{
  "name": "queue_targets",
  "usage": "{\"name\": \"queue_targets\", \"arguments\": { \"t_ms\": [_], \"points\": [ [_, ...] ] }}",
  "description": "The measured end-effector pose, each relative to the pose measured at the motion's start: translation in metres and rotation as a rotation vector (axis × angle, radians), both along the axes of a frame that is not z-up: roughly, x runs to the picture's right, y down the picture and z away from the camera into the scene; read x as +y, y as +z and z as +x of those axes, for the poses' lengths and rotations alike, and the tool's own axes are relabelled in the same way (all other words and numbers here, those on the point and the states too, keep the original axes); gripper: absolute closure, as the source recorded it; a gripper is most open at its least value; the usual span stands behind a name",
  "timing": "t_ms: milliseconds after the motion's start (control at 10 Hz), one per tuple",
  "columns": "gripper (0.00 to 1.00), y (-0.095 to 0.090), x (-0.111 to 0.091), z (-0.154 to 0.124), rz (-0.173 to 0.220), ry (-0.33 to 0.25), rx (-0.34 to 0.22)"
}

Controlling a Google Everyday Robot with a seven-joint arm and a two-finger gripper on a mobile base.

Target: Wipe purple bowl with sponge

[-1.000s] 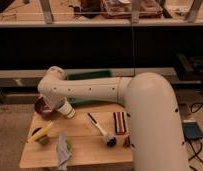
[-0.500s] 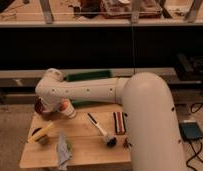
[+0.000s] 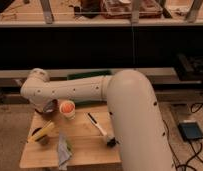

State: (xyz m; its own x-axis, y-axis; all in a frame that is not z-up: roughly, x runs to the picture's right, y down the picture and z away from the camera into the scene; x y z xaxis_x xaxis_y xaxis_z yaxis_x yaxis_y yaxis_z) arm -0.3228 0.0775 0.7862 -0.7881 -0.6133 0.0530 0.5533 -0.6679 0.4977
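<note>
The purple bowl sits at the back left corner of the wooden table, partly covered by my arm. My white arm reaches from the right across the table and bends down at the left. My gripper is at the arm's end, right at the bowl and mostly hidden by the arm. The yellow sponge lies on the table's left side, in front of the bowl and apart from the gripper.
A white cup with an orange top stands just right of the bowl. A brush with a white handle lies mid-table. A crumpled grey cloth lies near the front edge. A dark shelf runs behind the table.
My arm has swung to the left and now covers the table's right side, hiding the dark bar that lay there. The arm's end stays at the bowl.
</note>
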Motion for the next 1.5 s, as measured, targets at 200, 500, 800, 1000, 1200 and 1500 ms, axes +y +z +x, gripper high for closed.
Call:
{"name": "queue_targets", "arguments": {
  "t_ms": [200,500,800,1000,1200,1500],
  "points": [
    [0.97,0.018,0.004,0.002,-0.031,0.0,-0.006],
    [0.97,0.051,0.019,0.005,-0.08,0.009,-0.039],
    [0.97,0.055,0.009,0.019,-0.075,0.046,-0.048],
    [0.97,0.054,-0.003,0.025,-0.053,0.061,-0.048],
    [0.97,0.054,-0.011,0.017,-0.037,0.047,-0.052],
    [0.97,0.062,-0.016,0.001,-0.031,0.026,-0.063]
  ]
}}
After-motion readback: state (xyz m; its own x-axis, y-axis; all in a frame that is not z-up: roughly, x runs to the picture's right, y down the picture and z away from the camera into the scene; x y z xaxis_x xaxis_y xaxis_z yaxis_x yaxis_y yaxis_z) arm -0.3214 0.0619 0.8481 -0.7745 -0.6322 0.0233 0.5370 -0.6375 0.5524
